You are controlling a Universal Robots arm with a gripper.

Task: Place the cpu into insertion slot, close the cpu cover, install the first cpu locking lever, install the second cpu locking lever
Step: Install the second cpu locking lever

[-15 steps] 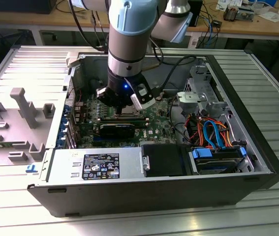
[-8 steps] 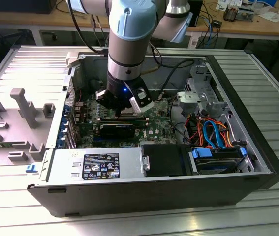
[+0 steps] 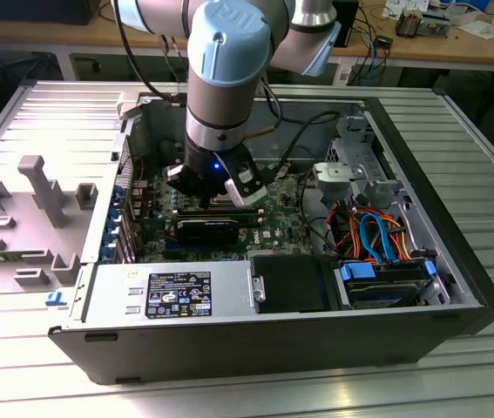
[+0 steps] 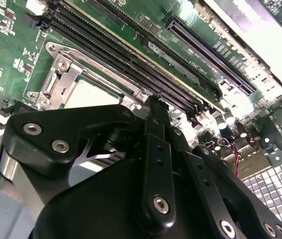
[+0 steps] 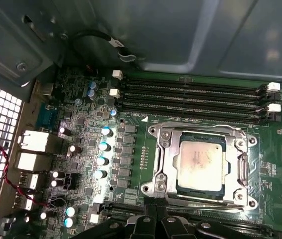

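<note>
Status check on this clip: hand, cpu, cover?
Hand low over the motherboard, at the socket's edge. Cpu seated in the insertion slot, cpu cover down around it. Memory slots alongside, nothing on the chip.

Honestly nothing here I can actually read off. There's a black-and-white sticker (image 3: pixel 179 294) on the silver power supply (image 3: pixel 111 292) in the exterior view, packed with tiny print and little symbols, all too small to make out. The arm's light-blue joint cap (image 3: pixel 229 17) has a raised marking. In the first wrist view the green motherboard (image 5: pixel 275 164) has fine white lettering and the cpu (image 5: pixel 200 162) top has faint marks, none legible.
</note>
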